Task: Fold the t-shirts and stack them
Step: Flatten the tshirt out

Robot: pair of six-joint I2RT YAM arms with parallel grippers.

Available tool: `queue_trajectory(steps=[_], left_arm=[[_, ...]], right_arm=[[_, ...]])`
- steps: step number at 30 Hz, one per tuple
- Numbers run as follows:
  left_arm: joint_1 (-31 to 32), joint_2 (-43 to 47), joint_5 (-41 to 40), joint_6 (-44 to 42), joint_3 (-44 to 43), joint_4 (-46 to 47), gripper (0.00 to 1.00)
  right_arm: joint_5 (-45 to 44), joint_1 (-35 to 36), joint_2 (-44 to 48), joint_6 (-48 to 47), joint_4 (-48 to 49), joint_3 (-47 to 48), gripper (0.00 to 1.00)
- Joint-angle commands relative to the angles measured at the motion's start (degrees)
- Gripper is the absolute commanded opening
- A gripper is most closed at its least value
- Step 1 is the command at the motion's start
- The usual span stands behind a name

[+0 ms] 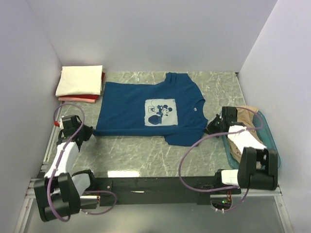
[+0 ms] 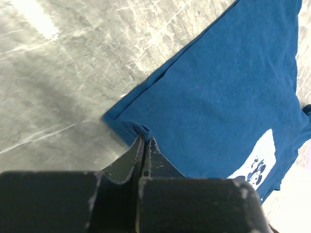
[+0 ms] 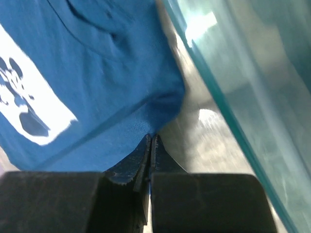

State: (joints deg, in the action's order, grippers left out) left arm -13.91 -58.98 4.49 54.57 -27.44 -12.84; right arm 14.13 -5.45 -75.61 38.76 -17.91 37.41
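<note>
A dark blue t-shirt (image 1: 146, 109) with a pale square cartoon print lies spread flat on the table. My left gripper (image 1: 89, 131) is shut on its hem corner (image 2: 142, 130) at the shirt's near left. My right gripper (image 1: 214, 122) is shut on the near shoulder (image 3: 154, 127), next to the tub. A cream tee (image 1: 80, 80) lies folded on top of a red/pink one (image 1: 82, 99) at the back left. A tan tee (image 1: 243, 145) lies in the tub, partly hidden by my right arm.
A teal plastic tub (image 1: 267, 131) stands at the right edge; its wall fills the right of the right wrist view (image 3: 252, 87). Grey walls close in the table on three sides.
</note>
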Motion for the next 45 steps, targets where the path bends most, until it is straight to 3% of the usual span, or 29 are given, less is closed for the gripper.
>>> queue_trajectory(steps=[1,5,11,16,25,33,45], left_arm=[[-0.4,4.7,-3.8,0.0,1.1,-2.9,0.01],[-0.4,12.5,-4.1,0.0,3.1,-6.8,0.01],[1.5,17.4,-6.6,3.8,4.1,-9.7,0.04],[1.7,16.8,-6.1,4.2,4.9,-8.8,0.08],[1.7,12.8,-8.0,3.8,6.3,-5.5,0.05],[4.7,5.6,-9.1,4.6,3.0,1.0,0.07],[11.2,-16.2,-13.4,7.7,-14.6,1.2,0.06]], right_arm=[[-2.6,-0.6,7.4,-2.0,-1.7,-2.8,0.00],[-2.4,-0.7,15.6,-1.9,-5.2,-5.6,0.00],[1.1,-0.7,23.7,0.3,-7.1,-8.7,0.00],[3.2,-0.8,23.7,0.3,-5.0,-10.0,0.00],[2.8,-0.7,13.8,-1.9,-0.2,-7.2,0.00],[4.5,-0.7,6.5,-1.5,1.6,-2.3,0.00],[2.0,-0.6,0.5,2.5,4.7,3.5,0.00]])
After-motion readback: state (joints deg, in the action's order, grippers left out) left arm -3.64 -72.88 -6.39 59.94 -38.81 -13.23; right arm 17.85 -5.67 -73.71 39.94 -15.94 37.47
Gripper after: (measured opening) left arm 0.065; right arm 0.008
